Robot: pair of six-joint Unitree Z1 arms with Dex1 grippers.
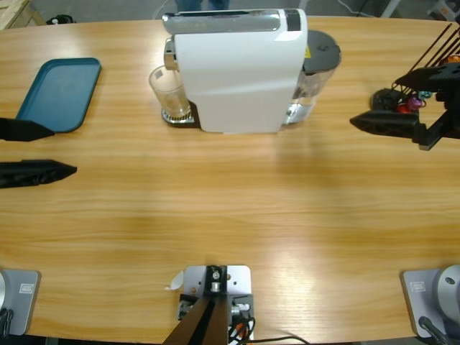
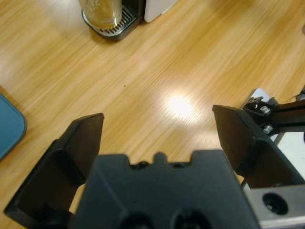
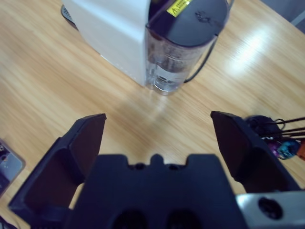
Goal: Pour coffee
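Note:
The white coffee machine stands at the far middle of the table, with its clear water tank on its right side. A clear glass stands on the machine's drip tray under the spout. My left gripper is open near the left edge, well apart from the glass, with nothing between its fingers. My right gripper is open to the right of the machine, facing the tank. It holds nothing.
A teal tray lies at the far left, just beyond the left gripper. A black rack with coloured capsules stands at the far right, close beside the right gripper. Bare wood stretches across the middle and front.

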